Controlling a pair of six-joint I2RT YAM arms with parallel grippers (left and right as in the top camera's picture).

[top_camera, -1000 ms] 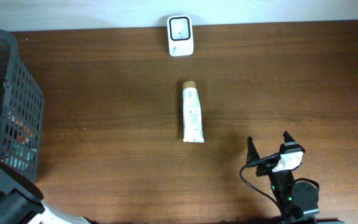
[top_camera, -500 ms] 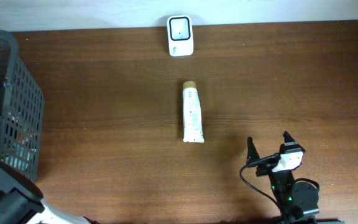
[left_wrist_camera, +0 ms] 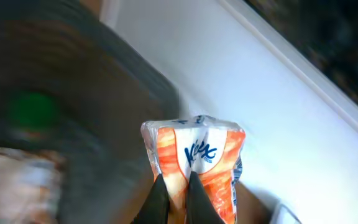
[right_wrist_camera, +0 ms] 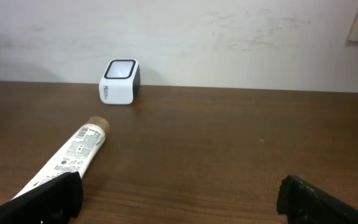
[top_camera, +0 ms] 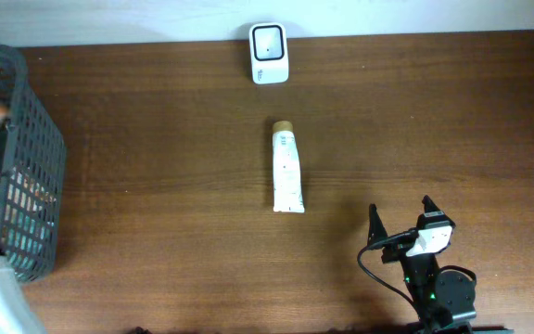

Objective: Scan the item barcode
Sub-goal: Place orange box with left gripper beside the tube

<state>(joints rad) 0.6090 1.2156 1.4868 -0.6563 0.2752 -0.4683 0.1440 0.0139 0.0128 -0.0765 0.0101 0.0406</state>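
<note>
Left gripper [left_wrist_camera: 178, 186], half open a second ago, now pinches an orange-and-white packet [left_wrist_camera: 194, 155] and has it raised over the basket [top_camera: 35, 139] at the surface's left edge, so the item looks ready for the scanner [top_camera: 269, 41] at the far edge; right gripper [top_camera: 400, 218] gapes empty.

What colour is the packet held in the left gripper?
Orange and white with blue lettering; the packet shows best in the left wrist view.
</note>
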